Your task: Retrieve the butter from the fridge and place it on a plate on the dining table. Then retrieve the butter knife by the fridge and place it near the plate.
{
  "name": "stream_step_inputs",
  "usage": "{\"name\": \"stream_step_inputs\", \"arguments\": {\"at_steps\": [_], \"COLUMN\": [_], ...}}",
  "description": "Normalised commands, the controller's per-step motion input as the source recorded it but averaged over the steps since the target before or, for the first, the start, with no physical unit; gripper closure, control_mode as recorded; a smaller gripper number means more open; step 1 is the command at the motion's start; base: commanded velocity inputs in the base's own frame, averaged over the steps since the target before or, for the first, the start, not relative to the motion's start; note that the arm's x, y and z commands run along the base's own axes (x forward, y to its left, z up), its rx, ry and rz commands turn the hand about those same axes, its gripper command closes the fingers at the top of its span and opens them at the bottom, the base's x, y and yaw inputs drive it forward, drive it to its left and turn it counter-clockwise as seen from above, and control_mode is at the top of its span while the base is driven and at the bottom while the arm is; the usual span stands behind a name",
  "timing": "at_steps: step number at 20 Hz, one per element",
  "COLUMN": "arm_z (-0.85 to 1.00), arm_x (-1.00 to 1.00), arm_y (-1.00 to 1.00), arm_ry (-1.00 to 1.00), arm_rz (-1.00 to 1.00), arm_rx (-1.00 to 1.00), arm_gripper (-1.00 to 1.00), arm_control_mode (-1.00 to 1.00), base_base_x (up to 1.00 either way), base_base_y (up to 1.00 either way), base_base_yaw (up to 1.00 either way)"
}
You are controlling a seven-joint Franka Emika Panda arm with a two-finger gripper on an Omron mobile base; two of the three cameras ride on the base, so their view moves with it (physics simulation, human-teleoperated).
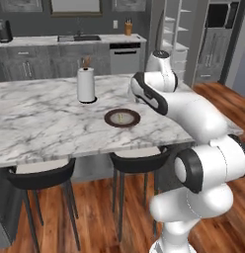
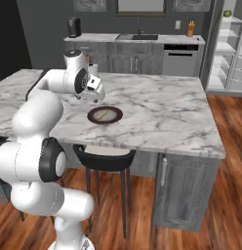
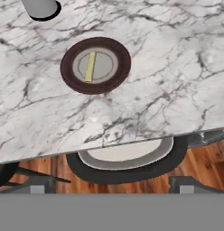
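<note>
The butter [image 3: 90, 66] lies as a thin pale-yellow stick on the plate [image 3: 68, 76], which has a dark brown rim and sits near the front edge of the marble dining table [image 3: 168, 67]. From the base views the butter [image 1: 121, 118] [image 2: 104, 114] rests in the middle of the plate [image 1: 108, 118] [image 2: 91, 116]. My gripper [image 2: 98, 95] hangs above the table [image 2: 162, 112], just in front of the plate, open with nothing in it. The fridge [image 1: 176, 34] [image 2: 232, 49] stands open at the far right and shows white shelves. The butter knife is out of view.
A paper-towel roll [image 1: 86, 85] [image 3: 40, 6] stands on the table behind the plate. Black stools [image 1: 40, 175] [image 1: 139, 160] [image 3: 127, 158] are tucked under the near edge. Along the back wall run a counter with a sink [image 1: 80, 38], a dishwasher [image 1: 125, 57] and a knife block [image 2: 191, 28].
</note>
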Motion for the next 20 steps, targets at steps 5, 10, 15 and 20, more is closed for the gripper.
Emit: {"name": "stream_step_inputs", "arguments": {"at_steps": [5, 10, 15, 20], "arm_z": [0.00, 0.00, 0.00, 0.00], "arm_x": [0.00, 0.00, 0.00, 0.00], "arm_y": [0.00, 0.00, 0.00, 0.00], "arm_ry": [0.00, 0.00, 0.00, 0.00], "arm_rz": [0.00, 0.00, 0.00, 0.00], "arm_rx": [0.00, 0.00, 0.00, 0.00], "arm_gripper": [-1.00, -1.00, -1.00, -1.00], "arm_control_mode": [1.00, 1.00, 1.00, 1.00], "base_base_x": [-0.95, -0.67, -0.42, -0.17], "base_base_y": [0.95, 1.00, 1.00, 1.00], "base_base_yaw": [0.00, 0.00, 0.03, 0.03]}}
